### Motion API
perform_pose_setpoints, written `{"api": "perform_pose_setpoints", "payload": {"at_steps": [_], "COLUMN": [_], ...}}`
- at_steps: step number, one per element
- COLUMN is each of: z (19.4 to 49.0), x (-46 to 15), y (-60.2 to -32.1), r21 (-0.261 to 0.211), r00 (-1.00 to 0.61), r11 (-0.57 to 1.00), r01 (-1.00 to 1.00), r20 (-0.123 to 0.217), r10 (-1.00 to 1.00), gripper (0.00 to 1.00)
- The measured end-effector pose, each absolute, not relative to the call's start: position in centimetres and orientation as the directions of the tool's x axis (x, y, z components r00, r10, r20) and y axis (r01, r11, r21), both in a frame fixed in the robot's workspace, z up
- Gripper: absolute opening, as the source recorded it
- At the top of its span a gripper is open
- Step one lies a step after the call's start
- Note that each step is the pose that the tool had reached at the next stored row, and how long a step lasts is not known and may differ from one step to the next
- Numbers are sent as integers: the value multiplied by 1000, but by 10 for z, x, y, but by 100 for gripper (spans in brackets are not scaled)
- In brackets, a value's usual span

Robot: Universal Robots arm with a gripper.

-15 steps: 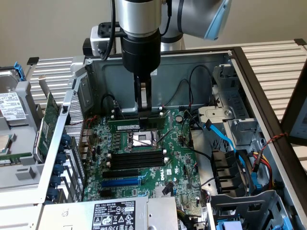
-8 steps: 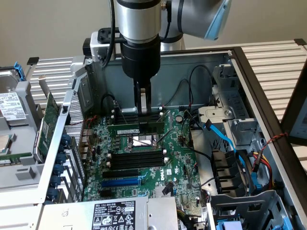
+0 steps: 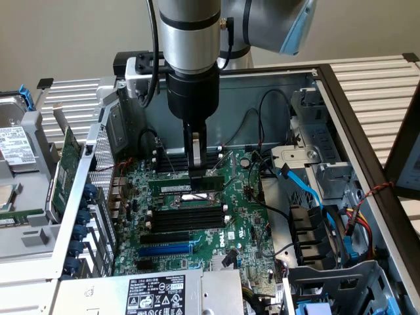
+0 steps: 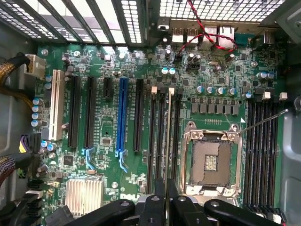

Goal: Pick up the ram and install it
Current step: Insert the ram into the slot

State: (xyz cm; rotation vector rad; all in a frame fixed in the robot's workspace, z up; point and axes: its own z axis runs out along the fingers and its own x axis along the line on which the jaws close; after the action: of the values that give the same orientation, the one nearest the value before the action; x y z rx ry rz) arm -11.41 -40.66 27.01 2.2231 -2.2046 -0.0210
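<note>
Wrist view: end effector (image 4: 166,189) pinches ram (image 4: 168,141) edge-up, lengthwise along the memory slots (image 4: 153,141).

The arm (image 3: 190,33) hung straight down over the motherboard (image 3: 197,230), its grey wrist section and black coupling vertical. The gripper (image 3: 195,172) pointed at the motherboard from just above it. Its 2 slim fingers (image 3: 199,154) stood nearly together, pinched on the ram (image 3: 172,186), which lay level with the motherboard.

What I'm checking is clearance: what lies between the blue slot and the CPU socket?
In the wrist view: one black expansion slot, then black memory slots with the ram edge-on among them.
</note>
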Motion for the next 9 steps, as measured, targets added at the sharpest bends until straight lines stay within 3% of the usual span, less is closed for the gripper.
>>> {"api": "perform_pose_setpoints", "payload": {"at_steps": [9], "z": [257], "x": [-114], "y": [-412], "r21": [17], "r00": [8], "r11": [-9], "r01": [-1000], "r20": [-7], "r10": [-1000], "gripper": [13]}}
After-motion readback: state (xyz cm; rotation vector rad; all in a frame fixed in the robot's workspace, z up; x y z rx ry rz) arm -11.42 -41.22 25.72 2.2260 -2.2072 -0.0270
